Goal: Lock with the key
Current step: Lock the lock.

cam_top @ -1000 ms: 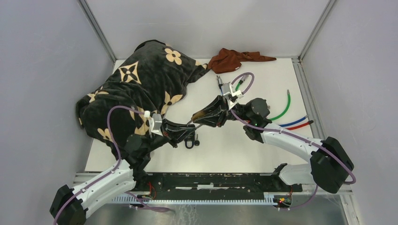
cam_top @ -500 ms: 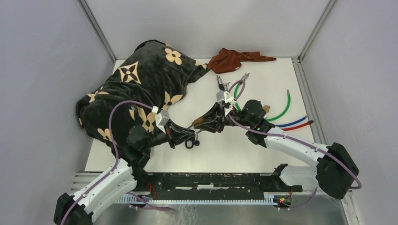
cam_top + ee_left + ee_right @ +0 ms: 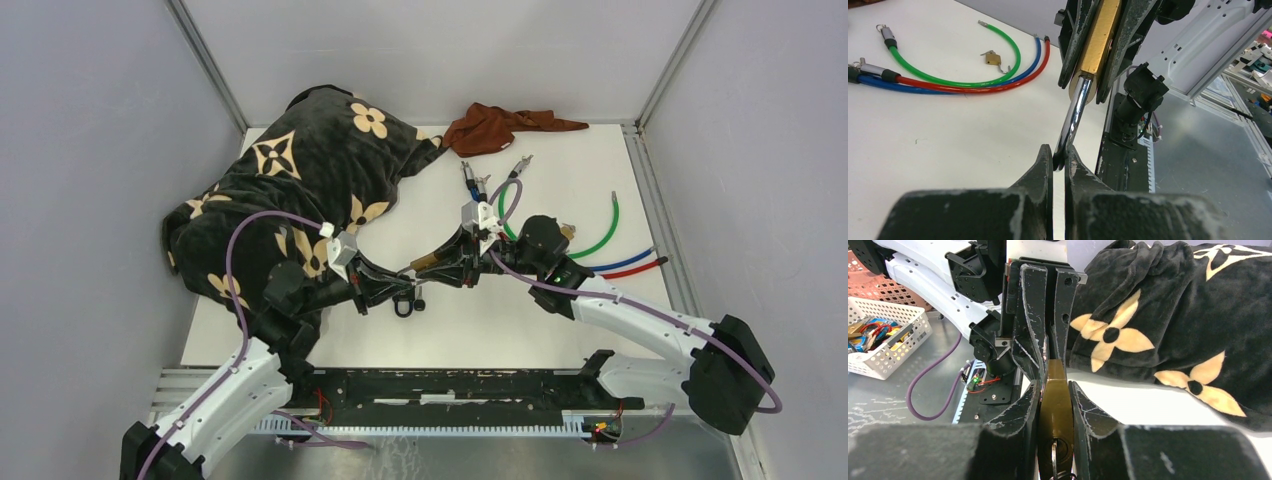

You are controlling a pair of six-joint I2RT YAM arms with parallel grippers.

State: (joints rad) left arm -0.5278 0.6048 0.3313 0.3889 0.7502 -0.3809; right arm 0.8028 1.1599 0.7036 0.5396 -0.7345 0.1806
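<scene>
Overhead camera looks down on the white bench (image 3: 560, 310). Wrist cameras face each other closely, sharing the brass padlock (image 3: 1099, 42) between fingers (image 3: 1020, 407).

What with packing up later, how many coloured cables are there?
3: a green cable, a blue cable, a red cable, bunched on the table's right side. More could hide under the blanket.

The padlock (image 3: 1054, 407) is mostly hidden between fingers of the right gripper (image 3: 1054, 386); its key (image 3: 1052, 460) is cut off at the lower edge. The shackle (image 3: 1076, 107) tip vanishes inside the left gripper (image 3: 1058, 151).
</scene>
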